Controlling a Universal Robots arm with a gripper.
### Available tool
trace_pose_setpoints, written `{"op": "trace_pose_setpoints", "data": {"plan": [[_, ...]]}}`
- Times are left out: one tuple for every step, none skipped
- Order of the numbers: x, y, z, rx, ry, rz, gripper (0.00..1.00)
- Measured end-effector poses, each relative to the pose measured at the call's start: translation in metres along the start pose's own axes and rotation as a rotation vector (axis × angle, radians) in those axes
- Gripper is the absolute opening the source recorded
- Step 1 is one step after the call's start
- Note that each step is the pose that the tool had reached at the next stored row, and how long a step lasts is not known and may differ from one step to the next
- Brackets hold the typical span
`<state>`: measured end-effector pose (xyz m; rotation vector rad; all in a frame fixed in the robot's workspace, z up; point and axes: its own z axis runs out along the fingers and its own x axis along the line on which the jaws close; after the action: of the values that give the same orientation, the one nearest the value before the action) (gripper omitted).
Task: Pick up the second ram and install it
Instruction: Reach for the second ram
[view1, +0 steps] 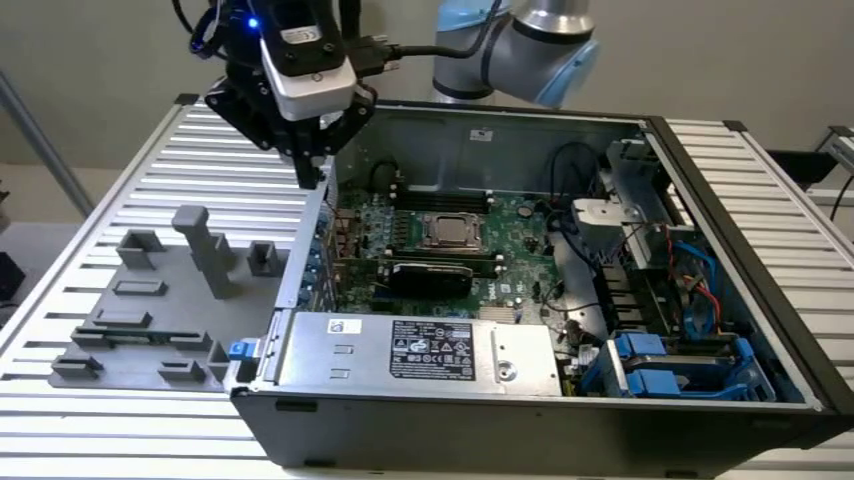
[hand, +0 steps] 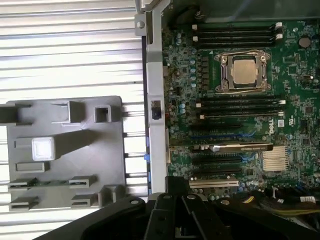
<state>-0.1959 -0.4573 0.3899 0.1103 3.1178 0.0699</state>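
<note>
The second ram (hand: 47, 182) is a thin green stick lying across two holders of the grey fixture tray (hand: 112, 150), outside the computer case. In the exterior view it shows as a dark strip (view1: 140, 335) on the same tray (view1: 80, 300). My gripper (view1: 314, 175) hangs above the case's wall on the exterior view's left, well above the tray and away from the stick. The dark fingers (hand: 165, 212) stand together with nothing between them. Black memory slots (hand: 240, 107) lie beside the silver CPU (hand: 243, 70) on the green motherboard.
The open case (view1: 747, 250) holds a black expansion card (view1: 427, 275), a power supply (view1: 414, 350), blue drive brackets (view1: 667, 370) and loose cables. Grey posts (view1: 207, 250) rise from the tray. Everything rests on a slatted metal table (view1: 120, 180).
</note>
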Motion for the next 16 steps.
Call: {"op": "trace_pose_setpoints", "data": {"plan": [[0.004,-0.0009,0.0005,0.0,0.0,0.0,0.11],[0.009,-0.0018,0.001,0.0,-0.0001,0.0,0.11],[0.013,-0.0026,0.0015,0.0,0.0,0.0,0.11],[0.018,-0.0033,0.0022,0.0001,0.0,0.0,0.11],[0.022,-0.004,0.0029,0.0,0.0,0.0,0.11],[0.027,-0.0047,0.0037,0.0,-0.0001,0.0,0.11],[0.032,-0.0054,0.0044,0.0,0.0,0.0,0.11],[0.036,-0.006,0.0052,-0.0001,-0.0001,0.0,0.11],[0.041,-0.0066,0.0059,0.0,-0.0001,0.0,0.11],[0.045,-0.0073,0.0068,0.0,0.0,0.0,0.11],[0.05,-0.0079,0.0076,0.0,0.0,0.0,0.11],[0.054,-0.0085,0.0085,0.0,0.0,0.0,0.11],[0.059,-0.0092,0.0094,0.0,0.0,0.0,0.11],[0.063,-0.0098,0.0102,0.0,0.0,0.0,0.11],[0.068,-0.0104,0.0111,0.0,0.0,0.0,0.11],[0.072,-0.011,0.012,0.0,0.0,0.0,0.11]]}}
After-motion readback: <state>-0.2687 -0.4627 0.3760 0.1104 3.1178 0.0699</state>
